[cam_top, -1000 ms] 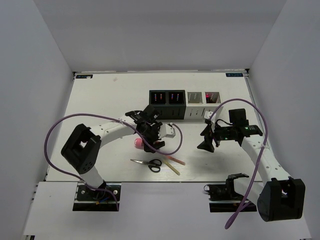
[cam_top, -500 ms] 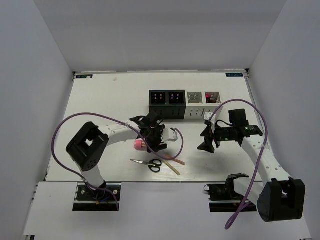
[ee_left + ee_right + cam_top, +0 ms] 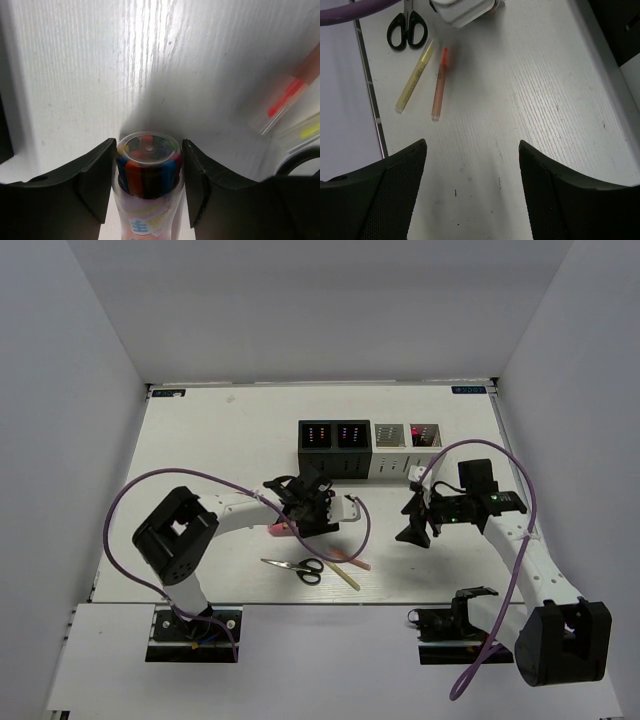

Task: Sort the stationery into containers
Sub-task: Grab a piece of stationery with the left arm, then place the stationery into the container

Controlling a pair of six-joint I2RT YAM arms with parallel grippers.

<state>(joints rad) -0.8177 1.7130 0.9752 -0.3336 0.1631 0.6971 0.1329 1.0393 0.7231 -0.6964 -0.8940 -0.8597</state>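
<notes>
likely snag: pink tube (image 3: 148, 170) is round + slick, so if the pads bite off-centre it cd roll or squirt out on the lift. grip looks near the cap end, so the long body may droop & clip a bin rim going in.

tube lies on the table (image 3: 200, 440), on the arms' side of the bins. end-on in the left wrist view it shows a clear cap w/ red, blue & orange bits inside and a pale pink printed label below.

left gripper (image 3: 148, 150) is part-way open w/ the tube betw its fingers (image 3: 97, 180). both pads touch its sides, so it has hold. tube not lifted yet afaict.

scissors (image 3: 297, 567) & two thin sticks (image 3: 345, 565) lie nearer the arm bases, apart from the tube. row of four bins (image 3: 370, 445) sits further back.

right gripper (image 3: 472, 165) hangs over bare table on the right, jaws wide, nothing in them.
</notes>
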